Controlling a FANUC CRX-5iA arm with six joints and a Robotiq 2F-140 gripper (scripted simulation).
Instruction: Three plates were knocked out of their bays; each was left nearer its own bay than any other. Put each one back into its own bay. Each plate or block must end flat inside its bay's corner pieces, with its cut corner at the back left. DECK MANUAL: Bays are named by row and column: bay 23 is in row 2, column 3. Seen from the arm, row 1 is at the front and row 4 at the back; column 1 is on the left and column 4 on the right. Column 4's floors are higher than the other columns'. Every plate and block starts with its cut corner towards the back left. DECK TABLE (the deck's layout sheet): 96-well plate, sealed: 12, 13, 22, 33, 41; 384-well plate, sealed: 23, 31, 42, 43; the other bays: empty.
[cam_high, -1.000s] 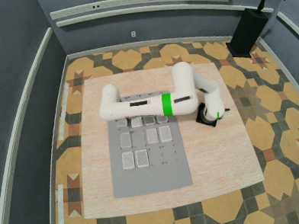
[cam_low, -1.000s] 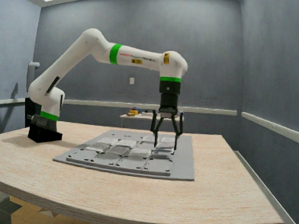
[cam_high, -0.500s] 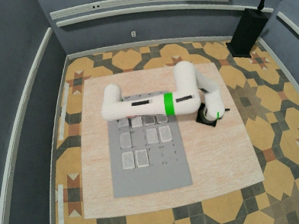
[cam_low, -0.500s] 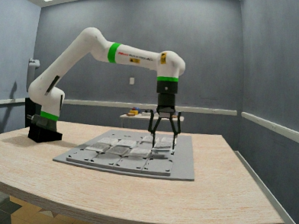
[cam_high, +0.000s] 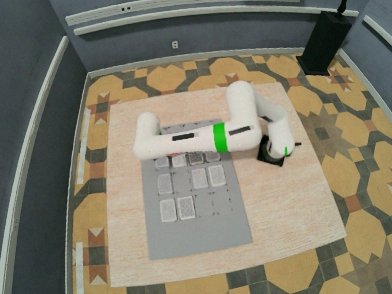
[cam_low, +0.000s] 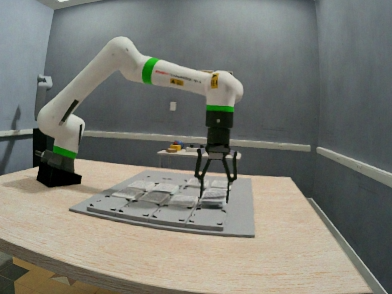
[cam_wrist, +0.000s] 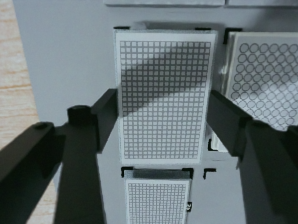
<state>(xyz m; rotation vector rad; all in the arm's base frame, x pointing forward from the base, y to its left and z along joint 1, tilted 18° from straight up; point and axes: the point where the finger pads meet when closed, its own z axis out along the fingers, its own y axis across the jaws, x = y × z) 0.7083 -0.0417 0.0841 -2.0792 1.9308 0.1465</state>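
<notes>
384 plate (cam_high: 161, 161) (cam_low: 214, 195) (cam_wrist: 165, 100) is clamped between the gripper (cam_low: 215, 198) (cam_wrist: 161, 103) fingers, over bay 43. Reads as the placing step: square up, lower, release once flat.

Wrist view: 96 plate (cam_high: 179, 160) (cam_low: 184, 200) (cam_wrist: 267, 80) at 3 o'clock looks slightly skewed, likely needs reseating; other 384 (cam_high: 165, 183) (cam_low: 220, 184) (cam_wrist: 157, 202) at 6 o'clock, cut off. Bay 43's lower corners hidden; can't judge clearance. Arm (cam_high: 195, 140) (cam_low: 180, 77) hides the gripper from top.

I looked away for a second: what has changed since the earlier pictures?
The gripper has come down, ending slightly nearer the arm's base. Its fingers now hold a small-grid plate; when they took it I can't tell. The visible unheld plates look unmoved.
</notes>
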